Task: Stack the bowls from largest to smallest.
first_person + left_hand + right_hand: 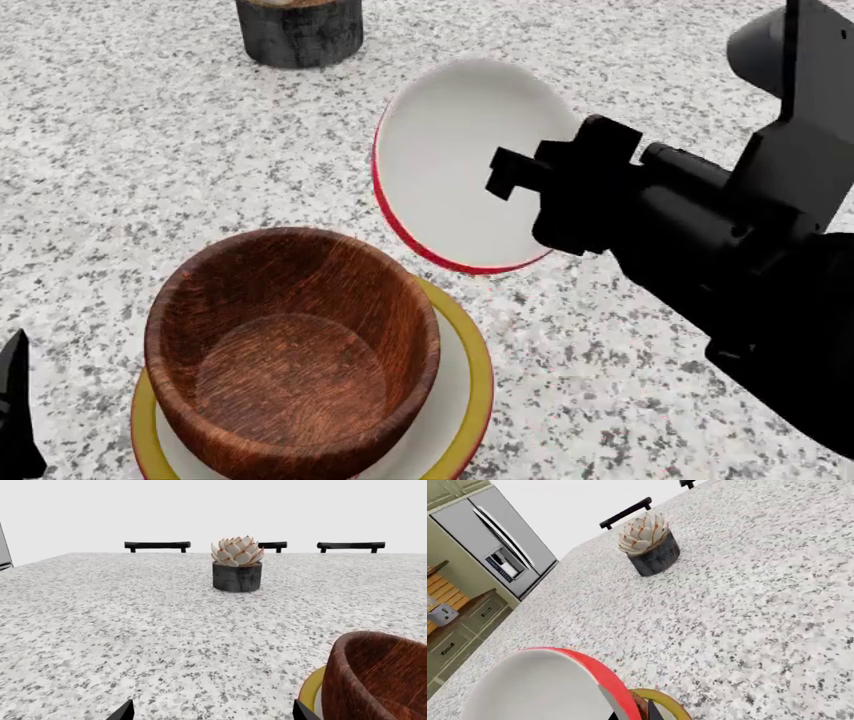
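The dark-brown wooden bowl (294, 350) sits inside the cream bowl with the yellow rim (461, 400) at the front left of the table. My right gripper (514, 175) is shut on the rim of the red bowl (461, 160), white inside, and holds it tilted in the air beyond and to the right of the stack. In the right wrist view the red bowl (560, 690) fills the near part, with the yellow rim (664, 702) behind it. My left gripper (210, 712) is open and empty, low over the table, just left of the wooden bowl (380, 675).
A dark stump-like pot (237, 576) with a pale succulent (237, 551) stands further back on the speckled granite table (133, 620); it also shows in the head view (300, 30). Black chair backs (157, 545) line the far edge. A fridge (504, 545) and cabinets stand beyond.
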You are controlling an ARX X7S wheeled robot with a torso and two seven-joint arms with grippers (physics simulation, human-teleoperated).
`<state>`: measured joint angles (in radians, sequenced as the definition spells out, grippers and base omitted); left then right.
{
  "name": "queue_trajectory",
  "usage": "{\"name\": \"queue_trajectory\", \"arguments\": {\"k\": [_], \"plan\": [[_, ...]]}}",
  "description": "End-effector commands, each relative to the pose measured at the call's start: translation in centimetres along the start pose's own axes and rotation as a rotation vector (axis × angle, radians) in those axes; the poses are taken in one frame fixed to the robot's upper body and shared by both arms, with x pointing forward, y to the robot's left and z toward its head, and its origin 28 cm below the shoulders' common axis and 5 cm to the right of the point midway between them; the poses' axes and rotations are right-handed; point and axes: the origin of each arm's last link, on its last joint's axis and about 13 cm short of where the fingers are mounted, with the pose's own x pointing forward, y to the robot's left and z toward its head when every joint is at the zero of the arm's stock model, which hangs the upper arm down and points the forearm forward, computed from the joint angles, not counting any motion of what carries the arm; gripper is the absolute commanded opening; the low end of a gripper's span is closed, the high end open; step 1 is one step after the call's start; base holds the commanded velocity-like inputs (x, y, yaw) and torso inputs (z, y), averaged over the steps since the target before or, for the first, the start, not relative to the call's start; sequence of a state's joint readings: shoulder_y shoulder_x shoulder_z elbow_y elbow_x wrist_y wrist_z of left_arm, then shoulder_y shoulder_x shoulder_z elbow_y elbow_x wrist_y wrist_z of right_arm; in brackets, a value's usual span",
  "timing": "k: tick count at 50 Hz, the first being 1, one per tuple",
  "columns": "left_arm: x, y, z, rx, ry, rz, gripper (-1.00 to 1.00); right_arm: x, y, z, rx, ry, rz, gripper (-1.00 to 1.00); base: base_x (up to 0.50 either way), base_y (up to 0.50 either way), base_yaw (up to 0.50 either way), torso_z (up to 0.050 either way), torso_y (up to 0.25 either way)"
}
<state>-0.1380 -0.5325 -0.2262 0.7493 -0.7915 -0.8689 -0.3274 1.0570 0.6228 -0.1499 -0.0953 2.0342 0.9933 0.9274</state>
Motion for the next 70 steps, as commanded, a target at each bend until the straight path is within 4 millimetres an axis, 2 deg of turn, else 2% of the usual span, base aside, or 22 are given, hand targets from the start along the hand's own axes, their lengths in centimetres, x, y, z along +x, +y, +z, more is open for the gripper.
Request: {"name": "queue_trajectory", "arguments": {"k": [1,9,17,42,46,51,58,70], "plan": [[-0.1,0.2,0.2,-0.029,-0.004,-0.012,1.00,3.9,3.6,-0.1,0.070,0.087,0.154,-1.00,0.00,0.00,0.00,0.000,0.000],[-0.1,0.5,0.3,-0.038,-0.011,0.002,1.00,6.0,4.4,-2.1,0.091,0.165,0.190,-1.00,0.00,0.00,0.00,0.000,0.001],[-0.1,0.6,0.1,-0.040,-0.007,0.007,1.00,5.3,5.3,-2.3,0.083,0.194,0.229,-1.00,0.00,0.00,0.00,0.000,0.000],[-0.1,0.5,0.2,-0.037,-0.007,-0.002,1.00,3.4,3.8,-3.1,0.045,0.174,0.158,-1.00,0.00,0.00,0.00,0.000,0.001],[-0.1,0.4,0.2,-0.037,-0.007,-0.004,1.00,3.5,3.7,-3.2,0.031,0.170,0.141,-1.00,0.00,0.00,0.00,0.000,0.000],[-0.1,0.5,0.2,-0.037,-0.010,-0.002,1.00,3.8,3.6,-4.6,0.012,0.216,0.146,-1.00,0.00,0.00,0.00,0.000,0.000],[-0.2,0.6,0.3,-0.041,-0.012,0.003,1.00,4.5,3.4,-5.4,0.003,0.236,0.129,-1.00,0.00,0.00,0.00,0.000,0.000],[-0.2,0.6,0.3,-0.040,-0.011,0.001,1.00,5.2,3.4,-5.8,-0.017,0.254,0.122,-1.00,0.00,0.00,0.00,0.000,0.001]]}}
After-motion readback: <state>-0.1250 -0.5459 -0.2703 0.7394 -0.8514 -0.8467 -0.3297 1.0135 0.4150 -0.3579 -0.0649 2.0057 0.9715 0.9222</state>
